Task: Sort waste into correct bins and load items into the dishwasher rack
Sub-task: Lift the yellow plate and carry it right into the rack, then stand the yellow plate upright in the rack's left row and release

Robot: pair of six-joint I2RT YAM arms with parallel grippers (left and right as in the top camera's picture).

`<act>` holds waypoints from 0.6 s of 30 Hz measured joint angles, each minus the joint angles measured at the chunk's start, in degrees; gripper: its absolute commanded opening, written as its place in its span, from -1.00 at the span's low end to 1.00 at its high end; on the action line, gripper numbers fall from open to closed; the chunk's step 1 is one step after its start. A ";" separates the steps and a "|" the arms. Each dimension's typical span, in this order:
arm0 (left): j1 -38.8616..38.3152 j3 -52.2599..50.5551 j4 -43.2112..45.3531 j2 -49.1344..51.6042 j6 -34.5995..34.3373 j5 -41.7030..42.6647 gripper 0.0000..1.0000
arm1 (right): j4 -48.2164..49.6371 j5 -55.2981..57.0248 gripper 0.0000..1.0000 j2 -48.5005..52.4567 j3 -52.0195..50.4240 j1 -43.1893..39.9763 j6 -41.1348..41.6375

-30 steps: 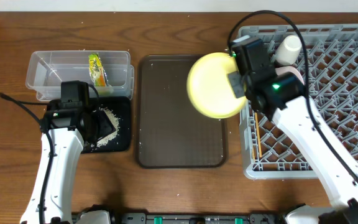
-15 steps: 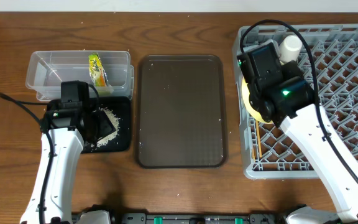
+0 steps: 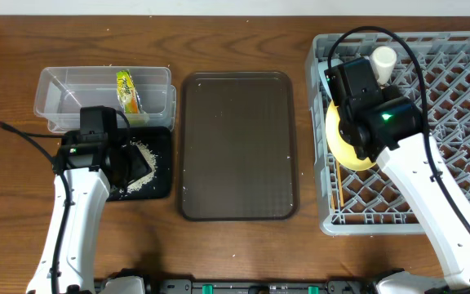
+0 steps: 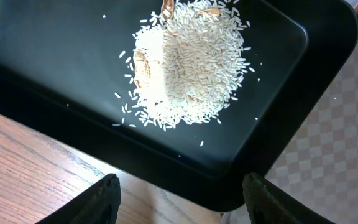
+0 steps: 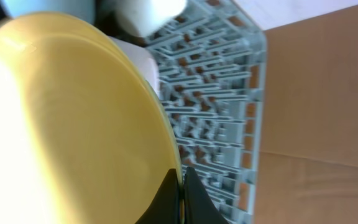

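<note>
My right gripper (image 3: 352, 137) is shut on the rim of the yellow plate (image 3: 339, 140) and holds it on edge over the left side of the grey rack (image 3: 455, 122). In the right wrist view the fingers (image 5: 191, 196) pinch the plate (image 5: 73, 124) above the rack (image 5: 222, 106). A white cup (image 3: 383, 59) stands in the rack's far left corner. A chopstick (image 3: 340, 194) lies in the rack near its left wall. My left gripper (image 3: 131, 163) is open over the black tray (image 3: 160, 140) holding the rice heap (image 4: 188, 68). The green-and-yellow wrapper (image 3: 128, 91) lies in the clear tub (image 3: 72, 86).
A large dark brown serving tray (image 3: 237, 147) lies between the bins and the rack. The black tray (image 4: 55, 56) sits on the wooden table in front of the clear tub. A whitish dish (image 5: 145, 62) shows behind the plate.
My right gripper has carried the yellow plate right from over the brown tray to the rack's left side and turned it on edge. The left arm has not moved.
</note>
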 measured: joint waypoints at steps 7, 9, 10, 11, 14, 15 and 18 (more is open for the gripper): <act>0.00 0.00 0.00 0.00 0.00 0.00 0.32 | -0.57 -3.15 -0.96 0.74 0.00 0.00 2.34; 0.02 0.00 0.00 0.00 0.00 0.00 0.32 | -0.48 -4.52 -0.94 1.31 0.00 -0.02 2.75; 0.02 0.00 0.00 0.00 0.00 0.00 0.32 | -0.35 -5.49 -0.93 1.62 0.00 0.00 3.06; 0.00 0.00 0.00 0.00 0.00 0.00 0.32 | 0.02 -6.36 -0.92 1.88 0.00 0.00 3.39; 0.00 0.00 0.00 0.00 -0.02 0.00 0.32 | 1.68 -9.40 -0.90 2.05 0.00 -0.04 4.20; 0.00 0.00 0.00 0.00 0.00 0.00 0.32 | 2.16 -10.27 -0.86 2.10 0.00 -0.04 4.39; 0.00 0.00 0.00 0.00 0.00 0.00 0.32 | 3.28 -13.14 -0.53 2.21 0.00 -0.04 5.31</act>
